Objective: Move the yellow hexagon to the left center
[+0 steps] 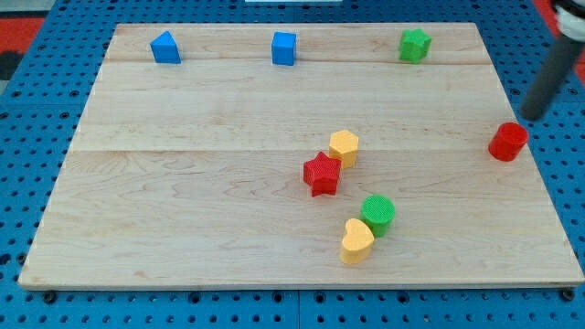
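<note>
Haven't started: my tip (527,117) sits off the board's right edge, bare rod, holding nothing; yellow hexagon (344,146) needs a leftward shove past the red star (322,174).

Rod (548,78): upper part cut off by view's right edge, blurred
Tip (528,116): exact end indistinct

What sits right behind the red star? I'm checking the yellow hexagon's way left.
The yellow hexagon touches the red star at its upper right. My tip is far right. The hexagon's lower left is partly hidden.
</note>
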You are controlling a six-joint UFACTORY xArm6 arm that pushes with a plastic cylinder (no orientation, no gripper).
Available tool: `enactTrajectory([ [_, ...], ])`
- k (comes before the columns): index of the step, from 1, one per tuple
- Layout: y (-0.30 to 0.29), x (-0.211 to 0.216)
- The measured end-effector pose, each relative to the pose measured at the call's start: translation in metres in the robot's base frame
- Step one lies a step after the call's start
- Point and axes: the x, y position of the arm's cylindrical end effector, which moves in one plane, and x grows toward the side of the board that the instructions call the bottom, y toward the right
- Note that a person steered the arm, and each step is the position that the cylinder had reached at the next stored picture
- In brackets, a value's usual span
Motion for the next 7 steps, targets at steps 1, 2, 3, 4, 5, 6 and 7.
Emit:
enactTrajectory([
  [1,0.0,0.021],
  [2,-0.107,-0.009],
  [3,-0.208,-0.005],
  [4,-0.195,0.007],
  [5,-0.212,0.027],
  [6,-0.287,0.029],
  [7,-0.24,0.038],
])
